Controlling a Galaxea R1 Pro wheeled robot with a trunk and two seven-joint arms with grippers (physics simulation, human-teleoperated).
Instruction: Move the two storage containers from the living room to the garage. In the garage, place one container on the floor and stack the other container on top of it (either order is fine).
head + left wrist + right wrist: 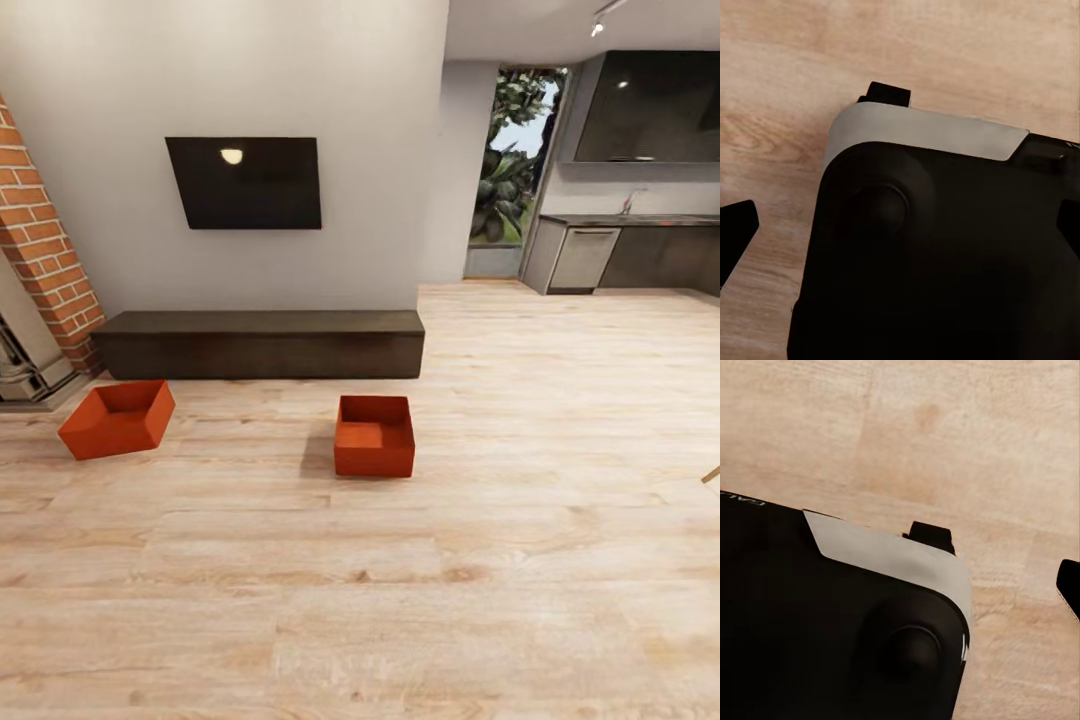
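Room: the living room, one open space, with one pale wood-plank floor (pixel 400 600) under everything.
Wall: one grey wall (pixel 350 100) behind the low cabinet.
Low cabinet: one long dark low cabinet (pixel 262 343), standing on the planks against that wall; every place below is given from it.
TV: one black wall TV (pixel 245 183), above the low cabinet.
Fireplace: one red-brick fireplace (pixel 45 250), just beyond the low cabinet's left end.
Kitchen units: one dark run (pixel 630 250), well apart from the low cabinet, past its right end.
Storage containers: two, both orange-red, lidless and upright on the planks in front of the low cabinet, well apart from each other. The left container (pixel 117 418) sits turned at an angle before the cabinet's left end; the right container (pixel 374 435) sits squarely before its right end.
Robot base: one dark and white body (pixel 945 247) over the planks in each wrist view.
Grippers: left and right, whether the fingers are apart or together I cannot tell.
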